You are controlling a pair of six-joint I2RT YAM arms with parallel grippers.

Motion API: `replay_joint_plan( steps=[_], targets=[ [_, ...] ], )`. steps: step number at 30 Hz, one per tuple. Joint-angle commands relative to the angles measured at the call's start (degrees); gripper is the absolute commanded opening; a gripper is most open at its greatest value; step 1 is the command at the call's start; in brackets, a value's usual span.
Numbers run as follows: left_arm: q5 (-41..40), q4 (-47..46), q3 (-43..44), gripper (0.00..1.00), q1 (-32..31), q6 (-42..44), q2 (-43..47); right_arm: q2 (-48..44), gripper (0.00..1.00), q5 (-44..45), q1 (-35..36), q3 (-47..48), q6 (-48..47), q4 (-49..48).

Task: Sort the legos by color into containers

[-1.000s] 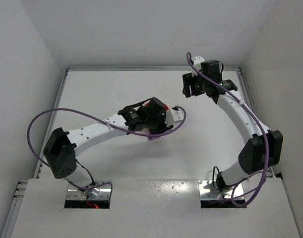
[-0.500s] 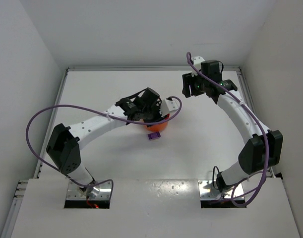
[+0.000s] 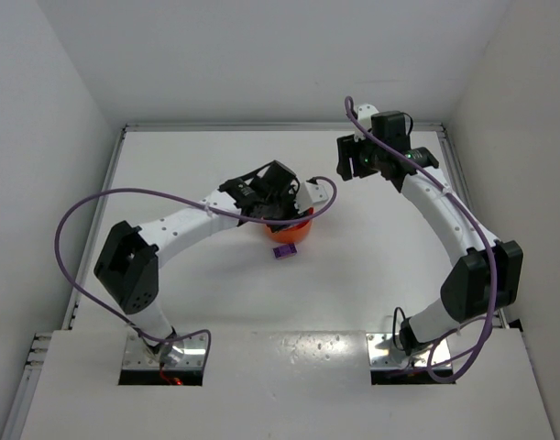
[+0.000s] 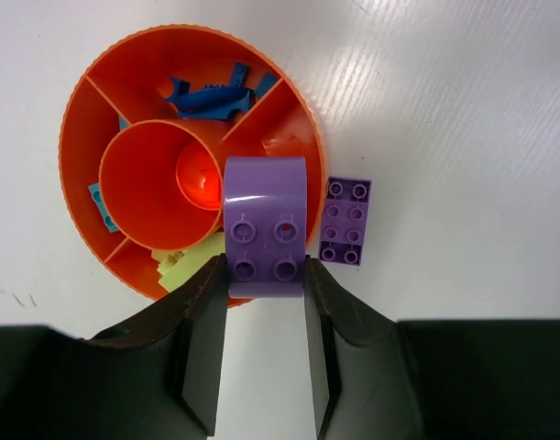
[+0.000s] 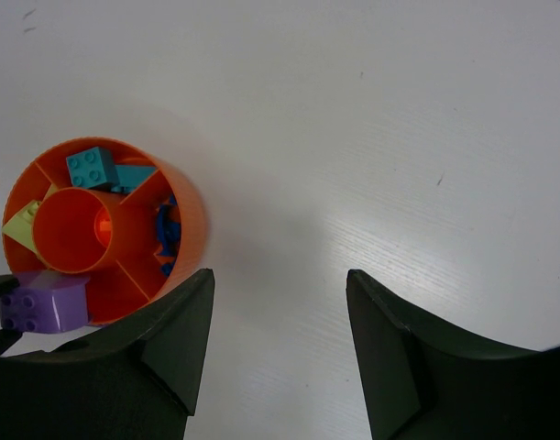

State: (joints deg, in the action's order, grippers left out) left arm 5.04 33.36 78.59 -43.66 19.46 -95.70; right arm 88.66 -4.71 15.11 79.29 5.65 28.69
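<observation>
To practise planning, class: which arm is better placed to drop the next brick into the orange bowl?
Left. The left claw grips a purple arched brick directly over the bowl; the right claw hangs open and empty, away from it.

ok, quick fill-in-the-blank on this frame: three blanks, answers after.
1. The left gripper is shut on a ____ lego over the bowl.
2. A second purple brick lies on the ____, beside the bowl.
3. The right gripper is ____ and holds nothing.
Missing: purple; table; open.
</observation>
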Motion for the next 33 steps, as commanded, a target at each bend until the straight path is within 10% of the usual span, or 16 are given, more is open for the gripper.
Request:
replay_joint_plan(
  steps=[1, 10, 20, 33],
  targets=[
    [0.06, -2.33, 2.45, 0.15, 0.68, 0.75, -0.28, -2.00, 0.61, -0.65, -0.26, -0.71, 0.59, -2.14],
    [-0.55, -2.87, 2.45, 0.22, 0.68, 0.75, -1.86, -2.00, 0.61, -0.65, -0.26, -0.71, 0.59, -2.14],
    [2.52, -7.08, -0.97, 0.56, 0.68, -0.12, 3.40, -2.00, 0.61, -1.18, -0.26, -1.24, 0.59, -2.14],
    [8.66, -6.29, -19.77, 0.52, 1.21, -4.60, 21.95, -2.00, 0.61, -2.40, -0.26, -0.71, 0.59, -1.62]
  ],
)
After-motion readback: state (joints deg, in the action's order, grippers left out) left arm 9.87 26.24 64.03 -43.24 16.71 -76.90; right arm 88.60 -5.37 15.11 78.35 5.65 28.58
